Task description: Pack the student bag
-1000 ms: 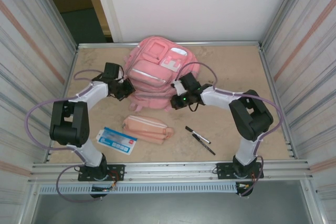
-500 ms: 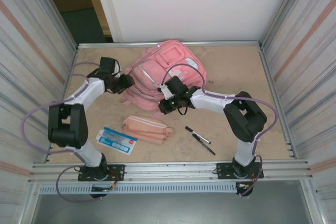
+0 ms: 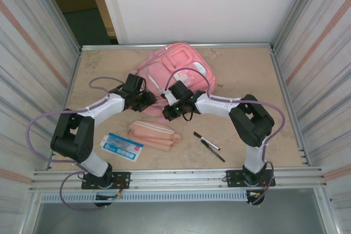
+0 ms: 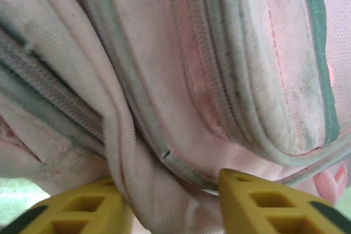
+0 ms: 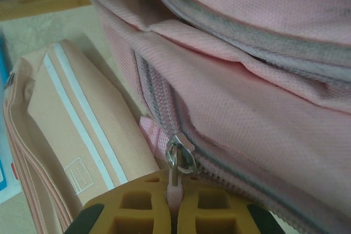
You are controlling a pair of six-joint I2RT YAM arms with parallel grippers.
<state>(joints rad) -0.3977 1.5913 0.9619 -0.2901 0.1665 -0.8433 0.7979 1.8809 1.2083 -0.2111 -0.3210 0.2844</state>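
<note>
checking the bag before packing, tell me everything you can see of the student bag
The student bag is a pink woven-fabric backpack with grey-white piping and several zipped pockets, lying slumped at the far middle of the table. The right gripper is shut on a zipper pull at its near edge; the left gripper, open, straddles a fabric fold.

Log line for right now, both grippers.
left gripper: astride large pink fabric backpack fold, grip unclear | right gripper: shut on its metal zip pull
</note>
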